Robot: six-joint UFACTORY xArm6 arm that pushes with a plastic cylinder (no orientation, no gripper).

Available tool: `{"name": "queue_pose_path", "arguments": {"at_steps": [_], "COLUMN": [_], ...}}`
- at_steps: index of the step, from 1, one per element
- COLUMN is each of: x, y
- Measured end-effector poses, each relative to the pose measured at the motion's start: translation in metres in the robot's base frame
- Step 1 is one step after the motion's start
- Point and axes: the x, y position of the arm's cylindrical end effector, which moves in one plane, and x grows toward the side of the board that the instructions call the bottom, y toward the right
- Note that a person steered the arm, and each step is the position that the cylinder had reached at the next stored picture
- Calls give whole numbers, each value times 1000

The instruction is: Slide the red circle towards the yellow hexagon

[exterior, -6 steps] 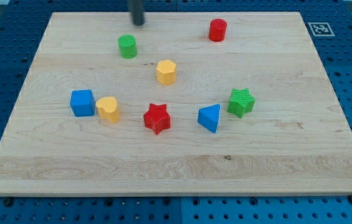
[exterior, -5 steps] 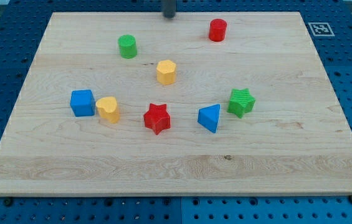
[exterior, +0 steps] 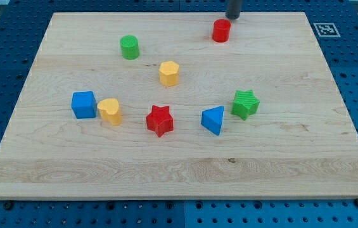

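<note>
Since the earlier frames, my tip (exterior: 232, 18) has travelled along the surface's (exterior: 305, 158) top edge from the view's left to the right; no block has shifted. Tip is now sitting at the view's top, just above and slightly right of the red circle (exterior: 221, 30), very close to it; contact cannot be confirmed. No claw on this rig, only the dark rod, so nothing is spreading or pinching.

Red circle is standing near the top edge, right of centre. Yellow hexagon (exterior: 169, 73) is lying down and to the left of it, well apart, near the middle of the upper half. Green circle (exterior: 129, 47) is sitting up and left of the hexagon.

Lower row, view's left to right: blue cube (exterior: 83, 104), with a second yellow block (exterior: 109, 111) just beside it on its right; red star (exterior: 159, 120); blue triangle (exterior: 213, 120); green star (exterior: 246, 104) close to the triangle's upper right.
</note>
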Motion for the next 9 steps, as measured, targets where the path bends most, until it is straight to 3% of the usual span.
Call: {"name": "queue_pose_path", "arguments": {"at_steps": [6,8,9], "x": [66,23,23], "y": [-17,-16,-53]}}
